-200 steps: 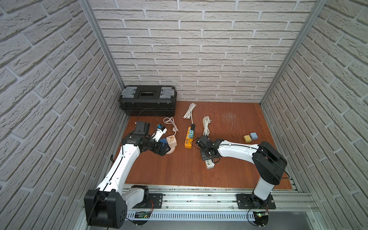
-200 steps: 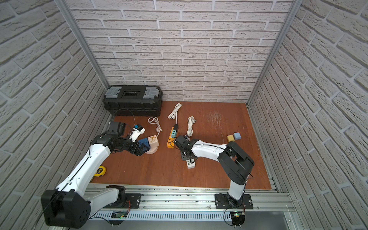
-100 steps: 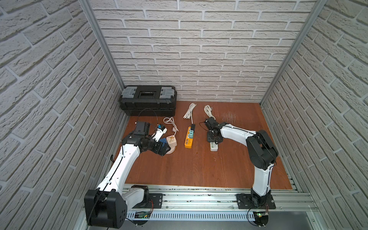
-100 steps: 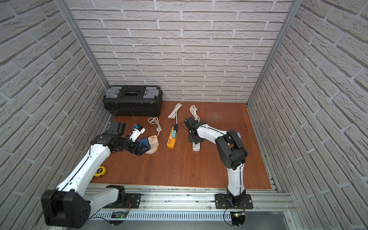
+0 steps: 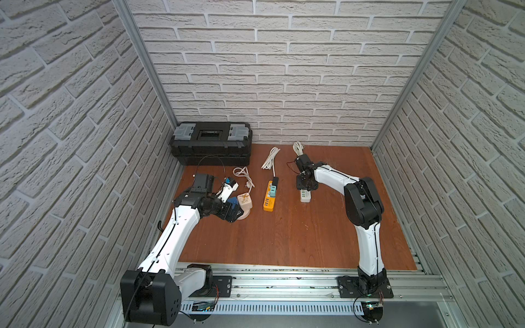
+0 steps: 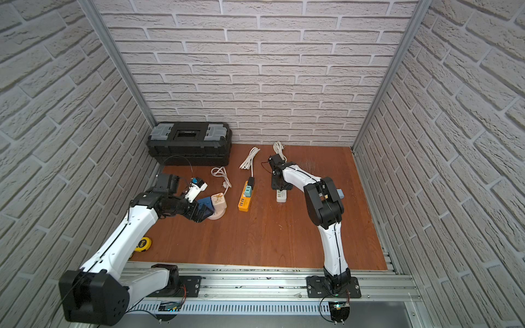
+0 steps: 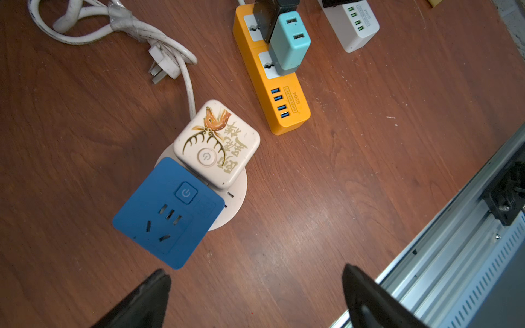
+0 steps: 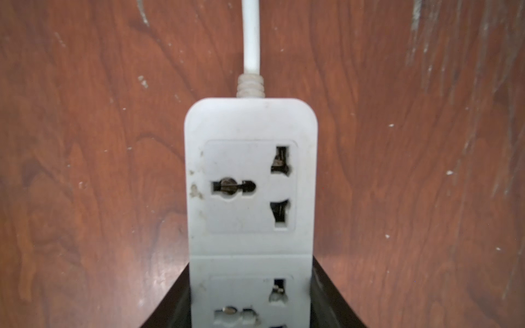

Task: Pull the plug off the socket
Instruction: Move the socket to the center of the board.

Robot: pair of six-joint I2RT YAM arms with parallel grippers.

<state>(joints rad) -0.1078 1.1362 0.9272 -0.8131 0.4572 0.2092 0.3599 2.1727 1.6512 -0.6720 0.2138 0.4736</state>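
A blue plug (image 7: 167, 213) and a cream plug (image 7: 217, 142) sit side by side in a round white socket (image 7: 235, 198). My left gripper (image 7: 255, 275) hangs open just beside the blue plug, touching nothing; in both top views it (image 5: 231, 213) (image 6: 201, 213) is at the left. An orange power strip (image 7: 284, 93) carries a teal charger (image 7: 289, 42) and a black plug (image 7: 267, 17). My right gripper (image 8: 251, 272) is shut on a white power strip (image 8: 250, 127), fingers pressed on its two long sides; its visible sockets are empty. The white strip (image 5: 305, 196) lies right of the orange one.
A black toolbox (image 5: 210, 142) stands at the back left. White cable bundles (image 5: 271, 159) (image 5: 243, 173) lie behind the strips. A yellow tape measure (image 6: 143, 244) lies by the left wall. The metal rail (image 5: 284, 281) runs along the front edge.
The right arm has dragged the white power strip from the front middle toward the back wall, its cable bunching behind it. The left arm has not moved.
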